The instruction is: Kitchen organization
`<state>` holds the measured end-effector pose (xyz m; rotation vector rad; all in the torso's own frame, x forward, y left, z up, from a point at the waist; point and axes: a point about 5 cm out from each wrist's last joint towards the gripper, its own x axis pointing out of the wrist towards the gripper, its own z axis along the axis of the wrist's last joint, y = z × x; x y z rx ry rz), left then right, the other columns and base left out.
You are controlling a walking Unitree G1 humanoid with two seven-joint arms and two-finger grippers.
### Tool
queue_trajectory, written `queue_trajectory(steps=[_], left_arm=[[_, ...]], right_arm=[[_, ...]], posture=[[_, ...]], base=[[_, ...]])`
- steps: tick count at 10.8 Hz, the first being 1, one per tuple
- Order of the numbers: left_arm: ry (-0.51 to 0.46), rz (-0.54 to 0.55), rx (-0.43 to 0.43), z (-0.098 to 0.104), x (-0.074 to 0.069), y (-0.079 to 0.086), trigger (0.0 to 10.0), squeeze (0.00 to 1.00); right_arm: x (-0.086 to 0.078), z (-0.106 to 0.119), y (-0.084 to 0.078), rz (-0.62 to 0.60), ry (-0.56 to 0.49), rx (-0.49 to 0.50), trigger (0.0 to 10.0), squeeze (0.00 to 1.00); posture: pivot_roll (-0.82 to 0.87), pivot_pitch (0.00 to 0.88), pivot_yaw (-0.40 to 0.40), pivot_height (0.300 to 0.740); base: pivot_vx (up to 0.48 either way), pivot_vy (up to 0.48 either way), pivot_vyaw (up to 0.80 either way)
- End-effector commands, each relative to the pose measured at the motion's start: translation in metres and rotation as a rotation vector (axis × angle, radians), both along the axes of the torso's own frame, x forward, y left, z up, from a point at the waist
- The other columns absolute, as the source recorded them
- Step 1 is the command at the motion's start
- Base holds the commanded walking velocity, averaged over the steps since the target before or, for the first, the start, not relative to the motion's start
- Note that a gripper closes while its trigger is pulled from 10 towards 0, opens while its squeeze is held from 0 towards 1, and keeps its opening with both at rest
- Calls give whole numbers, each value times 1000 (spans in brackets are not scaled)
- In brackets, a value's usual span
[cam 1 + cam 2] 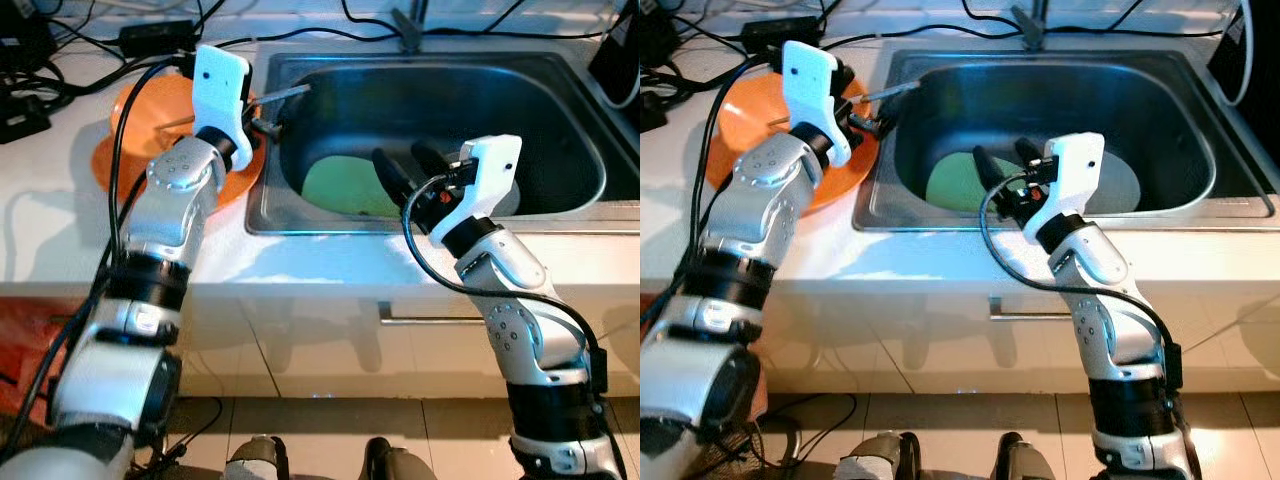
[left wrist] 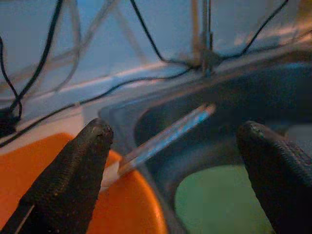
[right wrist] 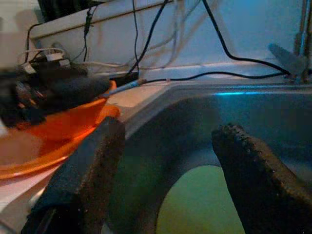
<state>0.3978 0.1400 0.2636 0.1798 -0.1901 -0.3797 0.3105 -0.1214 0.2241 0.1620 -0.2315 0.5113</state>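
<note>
— Over the sink (image 1: 560, 120), what are the arms doing?
— The right pincer (image 1: 407, 168) is hanging spread above the green plate (image 1: 340, 188) lying inside, likely lining up to lift it.
— And the left?
— The left pincer (image 2: 175, 161) is hovering spread by the orange bowl (image 1: 140, 110) on the tabletop (image 1: 50, 230), where a thin utensil (image 2: 165, 139) is leaning out.

Black cables (image 1: 60, 60) — white countertop (image 1: 330, 262)
</note>
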Motion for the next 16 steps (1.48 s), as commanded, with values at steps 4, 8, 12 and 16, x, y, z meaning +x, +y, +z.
queue_trajectory(steps=[4, 8, 12, 16], left_arm=[[-30, -88, 254, 3, 9, -7, 10000, 0], [-29, -58, 358, 9, 16, 3, 10000, 0], [-33, 56, 392, 27, 23, 21, 10000, 0], [-70, 131, 389, 51, 26, 29, 10000, 0]], right_arm=[[-16, 3, 2, 14, 16, 24, 10000, 39], [-19, 2, 2, 13, 35, 32, 10000, 39], [-31, 1, 3, 2, 57, 38, 10000, 39], [-31, 0, 4, -7, 75, 37, 10000, 39]], posture=[[98, 211, 78, 740], [109, 227, 78, 740], [108, 257, 94, 740], [107, 275, 96, 740]], base=[[0, 0, 0], [0, 0, 0], [0, 0, 0], [0, 0, 0]])
